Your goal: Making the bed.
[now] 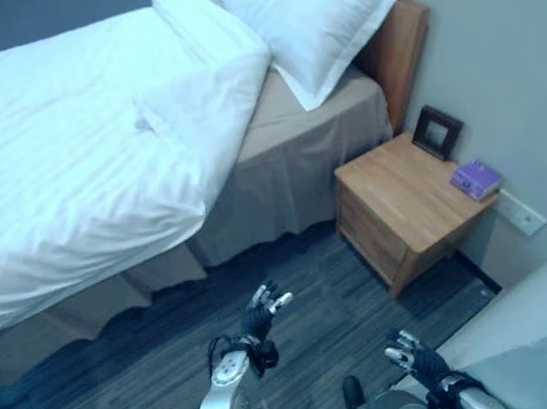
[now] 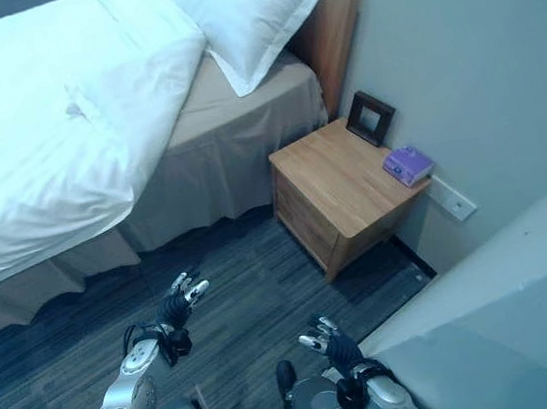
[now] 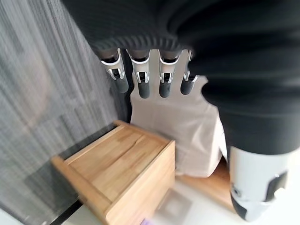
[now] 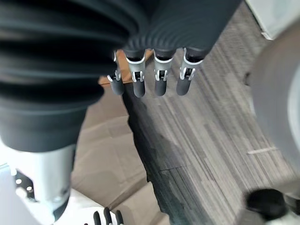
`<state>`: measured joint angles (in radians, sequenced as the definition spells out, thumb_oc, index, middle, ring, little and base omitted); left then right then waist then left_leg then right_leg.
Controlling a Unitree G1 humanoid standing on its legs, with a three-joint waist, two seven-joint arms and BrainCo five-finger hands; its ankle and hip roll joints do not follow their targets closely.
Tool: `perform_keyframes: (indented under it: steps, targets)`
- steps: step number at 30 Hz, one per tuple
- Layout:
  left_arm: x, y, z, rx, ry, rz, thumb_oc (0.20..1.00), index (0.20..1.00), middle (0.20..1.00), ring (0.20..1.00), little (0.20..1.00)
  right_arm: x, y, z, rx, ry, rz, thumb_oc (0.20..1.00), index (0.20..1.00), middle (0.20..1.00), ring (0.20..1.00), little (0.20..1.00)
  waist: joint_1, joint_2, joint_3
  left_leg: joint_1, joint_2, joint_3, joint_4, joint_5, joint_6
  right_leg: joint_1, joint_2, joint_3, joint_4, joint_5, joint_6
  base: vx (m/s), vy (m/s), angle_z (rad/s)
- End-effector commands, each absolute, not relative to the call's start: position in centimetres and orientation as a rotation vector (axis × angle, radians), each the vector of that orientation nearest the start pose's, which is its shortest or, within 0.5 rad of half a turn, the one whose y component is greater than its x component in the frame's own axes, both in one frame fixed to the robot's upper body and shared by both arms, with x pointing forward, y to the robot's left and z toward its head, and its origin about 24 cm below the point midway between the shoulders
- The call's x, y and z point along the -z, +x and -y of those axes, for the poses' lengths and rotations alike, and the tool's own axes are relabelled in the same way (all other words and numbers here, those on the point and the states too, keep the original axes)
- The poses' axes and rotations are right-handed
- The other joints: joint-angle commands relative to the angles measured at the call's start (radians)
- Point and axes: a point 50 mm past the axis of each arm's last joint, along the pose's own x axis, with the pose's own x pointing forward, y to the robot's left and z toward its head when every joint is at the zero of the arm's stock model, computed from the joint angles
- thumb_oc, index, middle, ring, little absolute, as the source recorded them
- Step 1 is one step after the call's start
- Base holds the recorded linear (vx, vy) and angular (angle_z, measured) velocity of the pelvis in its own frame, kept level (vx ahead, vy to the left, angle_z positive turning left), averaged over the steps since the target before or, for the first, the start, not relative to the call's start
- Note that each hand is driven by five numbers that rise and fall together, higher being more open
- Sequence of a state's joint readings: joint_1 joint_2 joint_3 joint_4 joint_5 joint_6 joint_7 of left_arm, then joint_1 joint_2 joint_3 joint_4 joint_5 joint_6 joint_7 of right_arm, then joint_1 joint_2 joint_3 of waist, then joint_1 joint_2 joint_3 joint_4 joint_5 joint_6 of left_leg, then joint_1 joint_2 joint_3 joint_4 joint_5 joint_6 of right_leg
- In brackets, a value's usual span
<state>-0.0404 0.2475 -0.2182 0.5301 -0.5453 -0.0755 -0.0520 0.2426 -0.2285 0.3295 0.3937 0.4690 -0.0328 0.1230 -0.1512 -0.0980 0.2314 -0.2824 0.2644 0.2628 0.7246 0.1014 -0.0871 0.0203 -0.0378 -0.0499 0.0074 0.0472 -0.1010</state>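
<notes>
I have both arms low in front of me, over the dark striped carpet [image 1: 156, 381], well short of the bed [image 1: 282, 193]. My left hand [image 1: 261, 315] is raised on a bent arm, fingers [image 3: 142, 82] straight and slightly spread, pointing toward the bed skirt and holding nothing. My right hand [image 1: 412, 356] sits lower and nearer me, fingers [image 4: 159, 79] also extended and loose, empty.

The bed lies ahead and to my left. Its white duvet [image 1: 66, 161] is rumpled, with a folded-over edge near the head, and it hangs over the near side, leaving part of the beige skirt and mattress side uncovered. A white pillow [image 1: 315, 17] leans against the wooden headboard [image 1: 399, 47]. Just beside the bed stands a wooden nightstand [image 1: 404, 197] carrying a dark picture frame [image 1: 437, 131] and a small purple box [image 1: 476, 179].
</notes>
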Motion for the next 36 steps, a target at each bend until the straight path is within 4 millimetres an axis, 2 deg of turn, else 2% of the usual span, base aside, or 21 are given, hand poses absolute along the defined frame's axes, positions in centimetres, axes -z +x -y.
perform_keyframes:
  steps: [1, 3, 4, 5, 7, 10, 11, 14, 15, 17, 18, 19, 20, 23, 24, 25, 26, 27, 28, 30, 36]
  targets:
    - [4.2, 23.6, -18.6, 0.044, -0.234, -0.333, 1.0, 1.0, 1.0, 1.0, 1.0, 5.4, 19.2, 23.1, -0.063, 0.027, -0.465, 1.0, 1.0, 1.0, 1.0, 1.0, 0.002, 0.049, 0.02, 0.192, -0.088, 0.034, -0.388, 0.048, -0.011, 0.048, -0.013, 0.07, -0.064, 0.086, 0.147, 0.29, 0.082, -0.36]
    - [4.5, 23.3, -18.8, 0.041, -0.214, -0.344, 1.0, 1.0, 1.0, 1.0, 1.0, 5.7, 19.0, 23.2, -0.068, 0.003, -0.483, 1.0, 1.0, 1.0, 1.0, 1.0, -0.003, 0.058, 0.016, 0.209, -0.122, 0.034, -0.52, 0.028, 0.001, 0.075, -0.007, 0.086, -0.055, 0.054, 0.149, 0.31, 0.106, -0.29]
    - [4.5, 23.3, -18.8, 0.041, -0.214, -0.344, 1.0, 1.0, 1.0, 1.0, 1.0, 5.7, 19.0, 23.2, -0.068, 0.003, -0.483, 1.0, 1.0, 1.0, 1.0, 1.0, -0.002, 0.057, 0.015, 0.209, -0.124, 0.036, -0.525, 0.032, 0.002, 0.072, -0.007, 0.087, -0.055, 0.055, 0.149, 0.32, 0.13, -0.45]
    - [4.4, 23.4, -18.6, 0.053, -0.209, -0.339, 1.0, 1.0, 1.0, 1.0, 1.0, 5.9, 18.4, 23.2, -0.061, 0.018, -0.496, 1.0, 1.0, 1.0, 1.0, 1.0, 0.0, 0.068, 0.007, 0.204, -0.148, -0.024, -0.616, 0.04, 0.005, 0.1, -0.006, 0.1, -0.046, 0.022, 0.145, 0.29, 0.114, -0.47]
    - [4.4, 23.4, -18.5, 0.058, -0.208, -0.338, 1.0, 1.0, 1.0, 1.0, 1.0, 6.4, 17.7, 23.3, -0.056, 0.025, -0.519, 1.0, 1.0, 1.0, 1.0, 1.0, 0.007, 0.078, 0.0, 0.182, -0.159, -0.089, -0.659, 0.073, -0.011, 0.134, -0.009, 0.104, -0.054, 0.0, 0.144, 0.34, 0.133, -0.12]
    - [4.5, 23.4, -18.5, 0.054, -0.214, -0.341, 1.0, 1.0, 1.0, 1.0, 1.0, 6.6, 17.5, 23.3, -0.048, 0.041, -0.525, 1.0, 1.0, 1.0, 1.0, 1.0, 0.008, 0.084, -0.005, 0.169, -0.164, -0.098, -0.698, 0.102, -0.021, 0.162, -0.009, 0.107, -0.063, -0.013, 0.144, 0.19, 0.082, 0.45]
    - [4.5, 23.5, -18.5, 0.051, -0.222, -0.339, 1.0, 1.0, 1.0, 1.0, 1.0, 6.5, 17.5, 23.2, -0.051, 0.048, -0.518, 1.0, 1.0, 1.0, 1.0, 1.0, 0.012, 0.088, -0.01, 0.165, -0.169, -0.095, -0.72, 0.111, -0.019, 0.171, -0.005, 0.111, -0.067, -0.019, 0.146, 0.27, 0.142, 0.54]
    - [5.3, 22.9, -18.5, 0.049, -0.229, -0.38, 1.0, 1.0, 1.0, 1.0, 1.0, 6.2, 17.7, 22.9, -0.078, 0.029, -0.505, 1.0, 1.0, 1.0, 1.0, 1.0, 0.018, 0.09, -0.037, 0.184, -0.194, -0.109, -0.719, 0.079, 0.016, 0.19, -0.016, 0.122, -0.046, -0.062, 0.161, 0.3, 0.202, 0.25]
    - [5.6, 22.7, -18.7, 0.032, -0.222, -0.391, 1.0, 1.0, 1.0, 1.0, 1.0, 5.8, 18.3, 22.5, -0.072, 0.043, -0.476, 1.0, 1.0, 1.0, 1.0, 1.0, 0.02, 0.086, -0.047, 0.201, -0.208, -0.099, -0.7, 0.044, 0.049, 0.17, -0.03, 0.142, 0.056, -0.072, 0.178, 0.35, 0.28, 0.09]
    - [5.1, 23.0, -19.3, 0.026, -0.17, -0.377, 1.0, 1.0, 1.0, 1.0, 1.0, 5.1, 19.7, 21.0, -0.087, 0.115, -0.419, 1.0, 1.0, 1.0, 1.0, 1.0, 0.027, 0.083, -0.029, 0.236, -0.206, -0.051, -0.694, 0.012, 0.083, 0.067, -0.038, 0.144, 0.282, -0.007, 0.209, 0.21, 0.219, -0.19]
    - [5.1, 23.0, -19.3, 0.026, -0.17, -0.376, 1.0, 1.0, 1.0, 1.0, 1.0, 5.1, 19.7, 21.0, -0.087, 0.115, -0.419, 1.0, 1.0, 1.0, 1.0, 1.0, 0.029, 0.085, -0.031, 0.233, -0.203, -0.049, -0.694, 0.013, 0.082, 0.063, -0.035, 0.146, 0.281, -0.005, 0.209, 0.1, 0.174, -0.84]
    - [4.3, 23.8, -19.9, 0.03, -0.117, -0.347, 1.0, 1.0, 1.0, 1.0, 1.0, 4.8, 20.5, 19.9, -0.135, 0.124, -0.399, 1.0, 1.0, 1.0, 1.0, 1.0, 0.019, 0.088, -0.005, 0.274, -0.204, -0.052, -0.704, 0.001, 0.09, -0.023, -0.019, 0.16, 0.403, 0.047, 0.232, 0.11, 0.136, -0.87]
    - [4.1, 24.0, -20.2, 0.023, -0.119, -0.34, 1.0, 1.0, 1.0, 1.0, 1.0, 4.7, 20.4, 19.7, -0.148, 0.119, -0.396, 1.0, 1.0, 1.0, 1.0, 1.0, 0.009, 0.089, -0.001, 0.297, -0.208, -0.072, -0.716, -0.01, 0.093, -0.058, -0.004, 0.18, 0.417, 0.056, 0.225, 0.19, 0.164, -0.63]
    - [3.7, 24.2, -20.4, 0.021, -0.12, -0.321, 1.0, 1.0, 1.0, 1.0, 1.0, 4.8, 20.0, 19.6, -0.161, 0.105, -0.403, 1.0, 1.0, 1.0, 1.0, 1.0, -0.008, 0.093, 0.002, 0.34, -0.214, -0.084, -0.733, -0.027, 0.098, -0.089, -0.039, 0.156, 0.39, 0.072, 0.211, 0.15, 0.049, 0.22]
    - [3.4, 24.4, -20.8, 0.011, -0.1, -0.307, 1.0, 1.0, 1.0, 1.0, 1.0, 4.9, 19.9, 19.6, -0.162, 0.097, -0.406, 1.0, 1.0, 1.0, 1.0, 1.0, -0.012, 0.094, 0.0, 0.357, -0.211, -0.072, -0.744, -0.042, 0.092, -0.105, -0.095, 0.115, 0.317, 0.099, 0.213, 0.15, -0.001, 0.39]
    - [3.1, 24.6, -20.9, 0.009, -0.089, -0.297, 1.0, 1.0, 1.0, 1.0, 1.0, 5.1, 19.7, 19.6, -0.166, 0.088, -0.419, 1.0, 1.0, 1.0, 1.0, 1.0, -0.02, 0.096, -0.005, 0.369, -0.212, -0.066, -0.752, -0.052, 0.087, -0.113, -0.118, 0.094, 0.25, 0.1, 0.216, 0.16, 0.0, 0.27]
    - [3.1, 24.6, -20.9, 0.009, -0.089, -0.298, 1.0, 1.0, 1.0, 1.0, 1.0, 5.1, 19.6, 19.6, -0.166, 0.087, -0.42, 1.0, 1.0, 1.0, 1.0, 1.0, -0.023, 0.096, -0.002, 0.373, -0.212, -0.07, -0.753, -0.052, 0.087, -0.106, -0.118, 0.09, 0.247, 0.1, 0.216, 0.34, 0.005, 0.0]
    - [2.9, 25.0, -20.7, 0.02, -0.071, -0.287, 1.0, 1.0, 1.0, 1.0, 1.0, 5.2, 19.3, 19.7, -0.187, 0.049, -0.435, 1.0, 1.0, 1.0, 1.0, 1.0, -0.059, 0.076, -0.017, 0.413, -0.244, -0.088, -0.777, -0.077, 0.082, -0.125, -0.093, 0.13, 0.066, 0.129, 0.243, 0.34, -0.008, -0.07]
    - [2.9, 25.1, -20.5, 0.025, -0.072, -0.284, 1.0, 1.0, 1.0, 1.0, 1.0, 5.1, 19.3, 19.7, -0.188, 0.049, -0.43, 1.0, 1.0, 1.0, 1.0, 1.0, -0.064, 0.073, -0.02, 0.429, -0.246, -0.094, -0.785, -0.083, 0.081, -0.128, -0.093, 0.129, 0.028, 0.14, 0.248, 0.33, -0.008, -0.04]
    - [2.9, 25.0, -20.1, 0.038, -0.077, -0.281, 1.0, 1.0, 1.0, 1.0, 1.0, 5.1, 19.3, 19.8, -0.194, 0.042, -0.432, 1.0, 1.0, 1.0, 1.0, 1.0, -0.063, 0.067, -0.02, 0.455, -0.246, -0.103, -0.789, -0.092, 0.079, -0.131, -0.094, 0.107, 0.012, 0.158, 0.253, 0.18, -0.058, 0.13]
    - [4.1, 24.3, -18.8, 0.056, -0.131, -0.325, 1.0, 1.0, 1.0, 1.0, 1.0, 5.5, 19.0, 19.8, -0.197, 0.038, -0.452, 1.0, 1.0, 1.0, 1.0, 1.0, -0.058, 0.057, -0.048, 0.482, -0.242, -0.126, -0.797, -0.107, 0.069, -0.075, -0.075, 0.127, -0.028, 0.138, 0.246, 0.17, -0.115, 0.28]
